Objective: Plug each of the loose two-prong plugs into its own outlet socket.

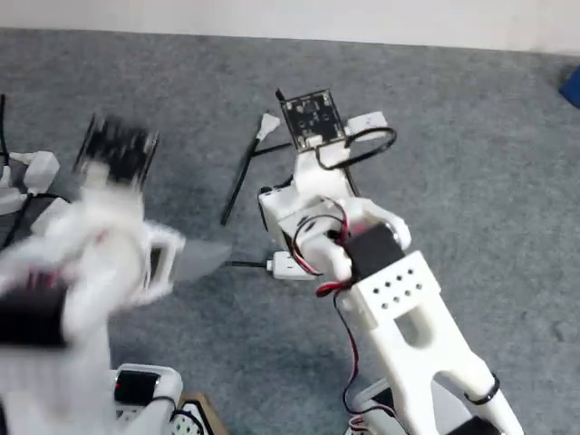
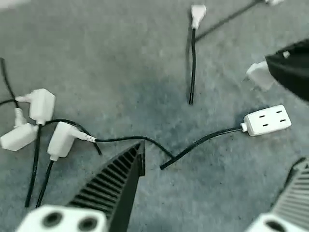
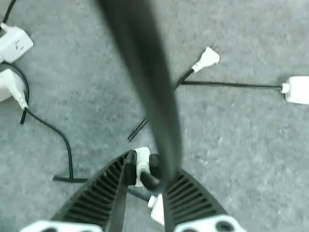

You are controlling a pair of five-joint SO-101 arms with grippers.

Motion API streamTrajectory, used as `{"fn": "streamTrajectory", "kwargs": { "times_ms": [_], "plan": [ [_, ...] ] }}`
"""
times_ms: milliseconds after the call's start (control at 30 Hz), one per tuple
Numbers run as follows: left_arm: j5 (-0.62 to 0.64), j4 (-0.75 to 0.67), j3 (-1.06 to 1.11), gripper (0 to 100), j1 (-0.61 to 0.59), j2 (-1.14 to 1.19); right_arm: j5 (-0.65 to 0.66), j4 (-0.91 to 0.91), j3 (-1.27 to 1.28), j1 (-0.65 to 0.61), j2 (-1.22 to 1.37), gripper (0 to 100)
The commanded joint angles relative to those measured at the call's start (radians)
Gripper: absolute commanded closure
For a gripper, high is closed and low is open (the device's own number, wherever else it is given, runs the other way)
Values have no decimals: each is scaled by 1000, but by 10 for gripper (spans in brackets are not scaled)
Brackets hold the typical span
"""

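- Far left: a cluster of white corded pieces point(image 2: 41, 104) lies on the grey carpet point(image 1: 471, 136), three bodies close together with their black cords crossing. At least one is a socket: the right wrist view shows its slotted face.
- Left gripper point(image 2: 219, 157): released, with the jaws spread wide and nothing between them. It hangs above the carpet, and the cluster sits to one side below it while the outlet socket sits to the other.
- Loose plug point(image 2: 198, 11): white, two-prong, flat on the carpet between the two arms and toward the far edge. Its short black cord point(image 2: 192, 63) trails back toward you and ends free; it touches no socket.
- Outlet socket point(image 2: 267, 120): a white block with its slotted face turned up, on the carpet close to the base side of the right arm. Its own black cord point(image 2: 203, 141) runs off leftward. No prongs are seated in it — the slots are bare.
- Right gripper point(image 3: 149, 173): clenched on a held plug point(image 3: 141, 160), a white body pinched between the ribbed fingers point(image 3: 104, 193). That plug's black cord rises in a loop right past your wrist camera.
- Held plug — position: up off the carpet, near the outlet socket and apart from the loose plug as the wrist views show it.
- Another white piece point(image 3: 157, 208) sits just beneath the right fingers; you cannot tell what it is.
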Motion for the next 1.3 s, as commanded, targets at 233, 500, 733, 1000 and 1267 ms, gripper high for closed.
{"fn": "streamTrajectory", "kwargs": {
  "times_ms": [233, 500, 733, 1000, 1267],
  "plan": [
    [-57, -204, 186, 532, 56, 150, -91, 68, -64, 22, -133, 993],
    [-58, -370, 349, 533, 183, 153, -175, 300, -344, 16, 47, 993],
    [-58, -456, 394, 533, 183, 153, -195, 478, -487, 12, 124, 993],
    [-58, -512, 394, 533, 180, 154, -192, 532, -492, -53, 133, 993],
    [-80, -542, 395, 533, 137, 156, -158, 550, -487, -56, 134, 993]
  ]
}}
